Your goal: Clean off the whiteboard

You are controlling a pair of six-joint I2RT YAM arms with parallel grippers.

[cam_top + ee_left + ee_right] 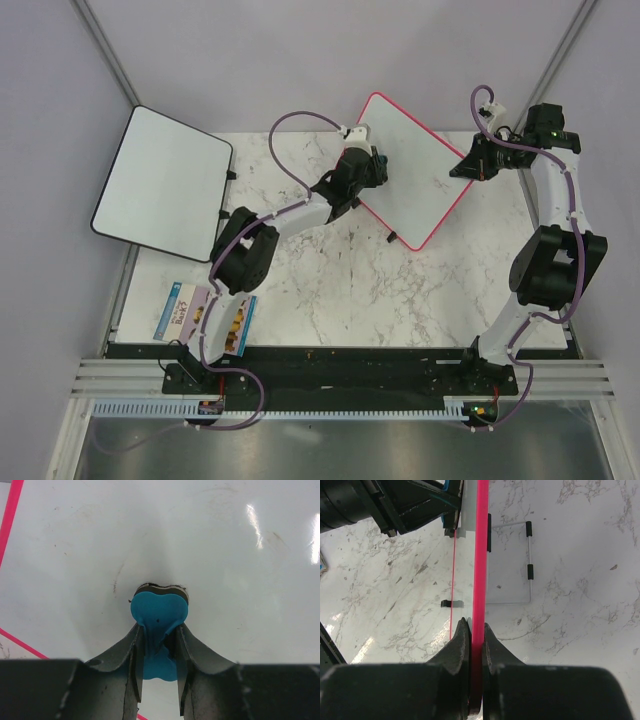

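The whiteboard [415, 160], white with a pink frame, stands tilted at the back middle of the marble table. My left gripper [372, 168] is shut on a blue eraser [159, 611] and presses its dark felt end against the board's white face [225, 555]. A faint grey mark [118, 577] shows just left of the eraser. My right gripper [462, 165] is shut on the board's pink frame [481, 555] at its right edge, holding the board edge-on in the right wrist view. The board's wire stand with black feet [528, 550] rests on the table behind.
A second white board with a black frame [165, 180] lies at the back left, overhanging the table. A blue booklet [203, 318] lies near the front left edge. The table's marble top [340, 290] stretches between the arms.
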